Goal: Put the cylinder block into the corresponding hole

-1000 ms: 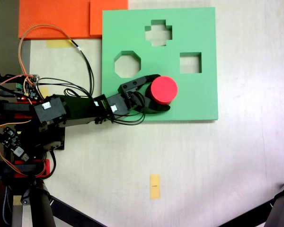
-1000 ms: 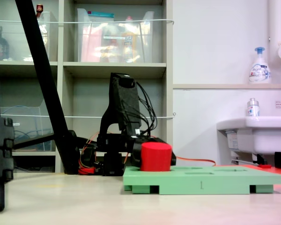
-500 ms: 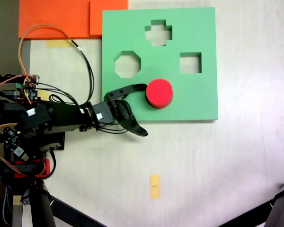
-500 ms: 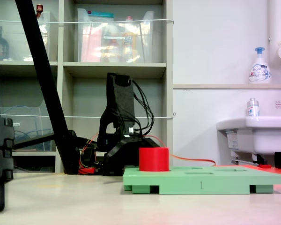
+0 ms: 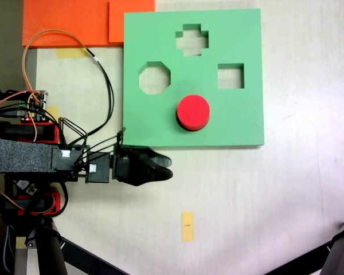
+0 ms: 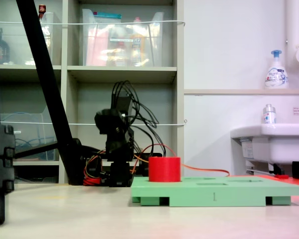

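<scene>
**A:** Fixed view from above: where is the cylinder block (image 5: 193, 112)?

**B:** At five o'clock from the octagonal cutout (image 5: 154, 78) of the green foam board (image 5: 246, 40), seated in what I judge is the corresponding hole, standing proud because it's taller than the board.

**A:** And the gripper (image 5: 167, 167)?

**B:** Off the board at seven o'clock from the block, fingers nearly together, holding nothing.
</scene>
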Motion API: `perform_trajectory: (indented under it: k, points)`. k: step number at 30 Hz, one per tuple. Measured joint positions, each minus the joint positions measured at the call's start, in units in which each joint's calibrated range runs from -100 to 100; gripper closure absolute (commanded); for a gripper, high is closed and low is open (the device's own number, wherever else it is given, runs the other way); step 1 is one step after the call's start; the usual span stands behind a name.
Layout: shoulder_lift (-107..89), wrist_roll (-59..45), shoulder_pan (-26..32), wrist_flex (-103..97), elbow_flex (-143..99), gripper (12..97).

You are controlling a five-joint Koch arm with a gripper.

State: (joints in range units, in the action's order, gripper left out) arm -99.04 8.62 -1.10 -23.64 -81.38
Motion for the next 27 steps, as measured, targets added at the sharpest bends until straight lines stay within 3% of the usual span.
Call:
perform_trajectory:
  k: [5,13,19,23,27]
  points:
    - [2.74,-6.45,-0.39,0.0,-9.7,57.2]
    - [28.59,-7.33,0.73,-3.13,-14.99,59.9]
    - [13.13,-7.23,1.32,-0.39,-17.74,62.5]
    - [-0.14,-7.33,1.56,15.37,-17.74,62.4]
    - [-0.55,-7.33,1.66,17.62,-17.54,61.6]
